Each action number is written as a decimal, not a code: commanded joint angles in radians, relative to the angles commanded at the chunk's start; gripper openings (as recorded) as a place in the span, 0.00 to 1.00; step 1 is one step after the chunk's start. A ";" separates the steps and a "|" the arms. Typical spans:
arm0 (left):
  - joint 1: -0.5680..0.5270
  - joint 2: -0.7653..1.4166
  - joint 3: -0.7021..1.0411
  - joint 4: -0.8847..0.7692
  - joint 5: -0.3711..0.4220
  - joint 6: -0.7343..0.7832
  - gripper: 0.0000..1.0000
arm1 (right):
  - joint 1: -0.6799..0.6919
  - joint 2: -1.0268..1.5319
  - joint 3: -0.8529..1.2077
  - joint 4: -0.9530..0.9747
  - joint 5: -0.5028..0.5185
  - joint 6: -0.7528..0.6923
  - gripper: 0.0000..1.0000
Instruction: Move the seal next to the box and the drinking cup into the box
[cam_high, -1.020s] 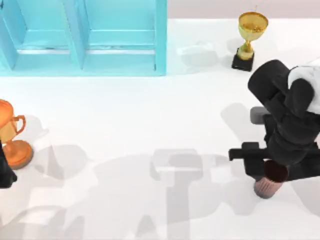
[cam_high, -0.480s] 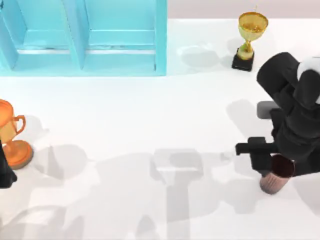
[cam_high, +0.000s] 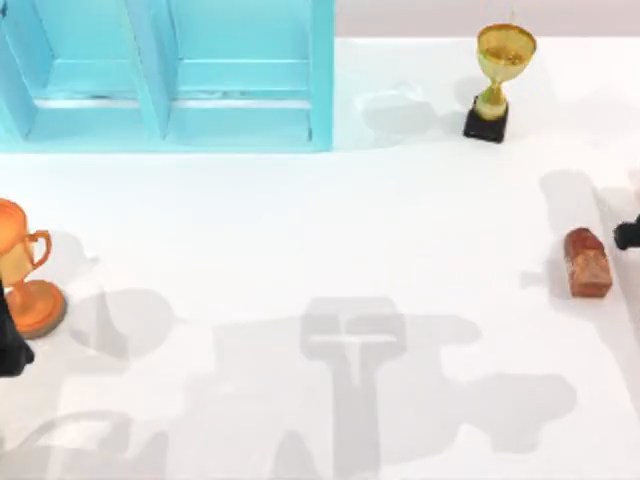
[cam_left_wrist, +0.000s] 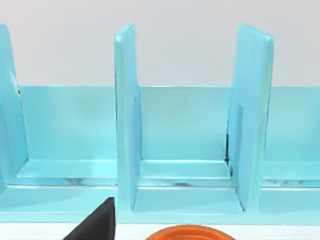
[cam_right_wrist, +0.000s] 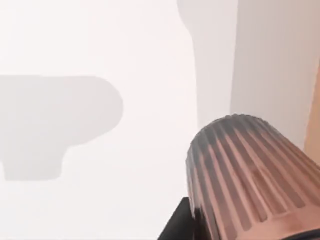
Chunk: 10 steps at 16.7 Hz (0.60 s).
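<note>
Clenched on the drinking cup (cam_right_wrist: 250, 180), the right arm's jaws hold it above the tabletop (cam_high: 330, 230) while the seal (cam_high: 587, 262) lies near the right edge, so the carry toward the box (cam_high: 170, 75) seems next, calling for a short rightward reach; left jaws' state unclear.

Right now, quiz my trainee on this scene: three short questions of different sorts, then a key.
1. True or false: the seal lies on the right side of the table.
2. In the right wrist view, the wall of the cup is: A smooth, B ribbed, C dotted.
3. Fill in: the trophy at the table's left edge is ___ in colour.

Key: 1 true; 2 B; 3 orange.
</note>
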<state>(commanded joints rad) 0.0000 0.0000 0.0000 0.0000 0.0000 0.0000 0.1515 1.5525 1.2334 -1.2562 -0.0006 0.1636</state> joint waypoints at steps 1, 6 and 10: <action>0.000 0.000 0.000 0.000 0.000 0.000 1.00 | -0.012 -0.009 0.006 -0.012 0.000 -0.012 0.00; 0.000 0.000 0.000 0.000 0.000 0.000 1.00 | -0.011 -0.007 0.005 -0.011 0.001 -0.013 0.00; 0.000 0.000 0.000 0.000 0.000 0.000 1.00 | -0.100 -0.020 0.007 -0.008 0.004 -0.101 0.00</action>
<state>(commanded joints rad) 0.0000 0.0000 0.0000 0.0000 0.0000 0.0000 0.0513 1.5322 1.2408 -1.2639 0.0037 0.0623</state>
